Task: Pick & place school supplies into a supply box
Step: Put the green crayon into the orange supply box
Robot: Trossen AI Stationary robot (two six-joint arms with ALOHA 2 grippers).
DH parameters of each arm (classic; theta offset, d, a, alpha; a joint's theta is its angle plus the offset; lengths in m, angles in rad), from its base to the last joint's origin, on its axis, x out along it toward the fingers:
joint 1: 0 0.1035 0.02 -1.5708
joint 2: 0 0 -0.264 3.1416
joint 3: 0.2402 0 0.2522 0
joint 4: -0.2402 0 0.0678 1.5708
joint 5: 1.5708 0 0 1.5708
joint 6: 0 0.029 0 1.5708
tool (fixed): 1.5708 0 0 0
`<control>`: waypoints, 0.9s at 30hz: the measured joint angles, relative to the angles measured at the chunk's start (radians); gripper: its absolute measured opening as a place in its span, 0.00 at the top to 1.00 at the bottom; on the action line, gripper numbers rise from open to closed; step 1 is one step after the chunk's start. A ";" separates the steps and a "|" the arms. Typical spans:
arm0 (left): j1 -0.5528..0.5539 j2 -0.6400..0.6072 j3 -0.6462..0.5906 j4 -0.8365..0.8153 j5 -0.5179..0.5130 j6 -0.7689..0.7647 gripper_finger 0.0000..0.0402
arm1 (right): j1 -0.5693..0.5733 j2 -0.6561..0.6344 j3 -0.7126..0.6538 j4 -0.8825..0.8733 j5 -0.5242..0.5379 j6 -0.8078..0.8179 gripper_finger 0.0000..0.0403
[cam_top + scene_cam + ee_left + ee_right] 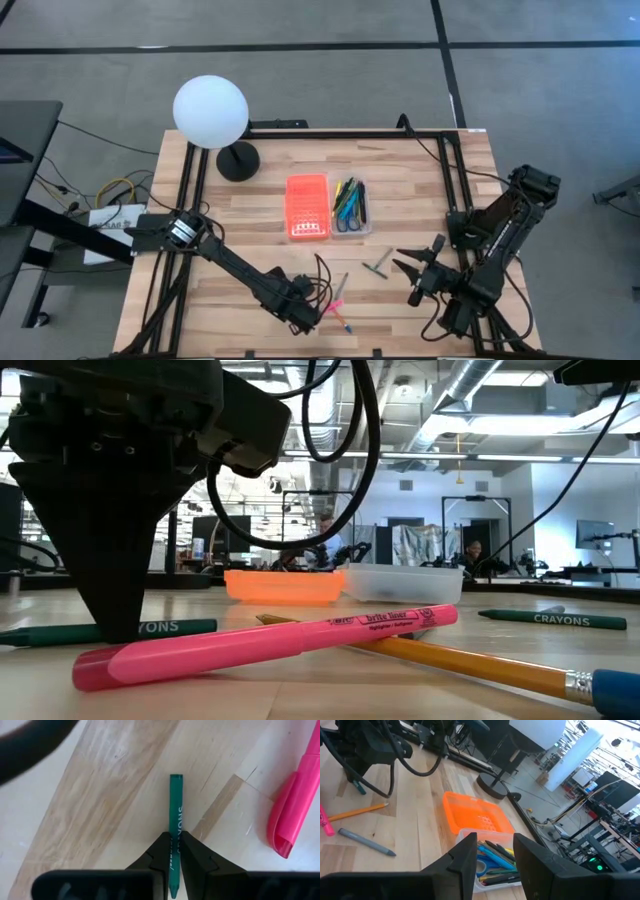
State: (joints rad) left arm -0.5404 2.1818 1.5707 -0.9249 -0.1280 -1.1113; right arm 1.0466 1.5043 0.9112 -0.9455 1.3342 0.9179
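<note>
Green crayon (175, 820) pinched between left end effector (175, 851) fingers, on table (100, 795).

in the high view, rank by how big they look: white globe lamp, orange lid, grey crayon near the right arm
1. White globe lamp, though it stands taller and nearer the overhead camera, which inflates it.
2. Orange lid.
3. Grey crayon, plainly smallest.

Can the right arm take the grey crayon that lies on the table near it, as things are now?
Probably yes. The grey crayon lies with its end against a green crayon, and the right gripper hangs open just beside it with nothing between. The left gripper is busy farther off, shut on another green crayon.
</note>
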 joint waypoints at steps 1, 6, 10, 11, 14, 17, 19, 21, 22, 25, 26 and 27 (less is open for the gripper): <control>0.000 0.000 0.001 -0.001 -0.001 0.002 0.94 | 0.000 0.000 0.000 0.000 0.000 0.000 0.70; -0.001 0.006 0.050 -0.064 -0.034 0.020 0.95 | -0.002 0.000 0.000 0.000 0.000 0.000 0.70; 0.002 0.015 0.109 -0.153 -0.118 0.031 0.96 | -0.002 0.000 0.000 0.000 0.000 -0.001 0.70; 0.004 0.013 0.127 -0.171 -0.131 0.032 0.97 | -0.002 0.000 0.000 0.000 0.000 -0.001 0.70; 0.001 0.010 0.172 -0.240 -0.154 0.032 0.98 | -0.002 0.000 0.000 0.000 0.000 -0.001 0.70; 0.001 0.010 0.218 -0.305 -0.178 0.033 0.98 | -0.002 0.000 0.000 0.000 0.000 -0.001 0.70; 0.010 0.010 0.251 -0.338 -0.205 0.039 0.98 | -0.002 0.000 0.000 0.000 0.000 -0.001 0.70; 0.025 0.009 0.279 -0.360 -0.250 0.063 0.97 | -0.002 0.000 0.000 0.000 0.000 -0.001 0.70; 0.036 0.008 0.291 -0.358 -0.267 0.079 0.97 | -0.002 0.000 0.000 0.000 0.000 -0.001 0.70; 0.080 0.008 0.324 -0.347 -0.320 0.128 0.97 | -0.002 0.000 0.000 0.001 0.000 -0.001 0.70; 0.097 0.007 0.329 -0.339 -0.342 0.137 0.97 | -0.002 0.000 0.000 0.001 0.000 -0.001 0.70; 0.115 0.006 0.331 -0.329 -0.367 0.142 0.97 | -0.002 0.000 0.000 0.003 0.000 -0.001 0.70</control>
State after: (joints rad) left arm -0.4250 2.1883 1.9018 -1.2542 -0.4950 -0.9695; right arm 1.0443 1.5043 0.9112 -0.9424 1.3346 0.9173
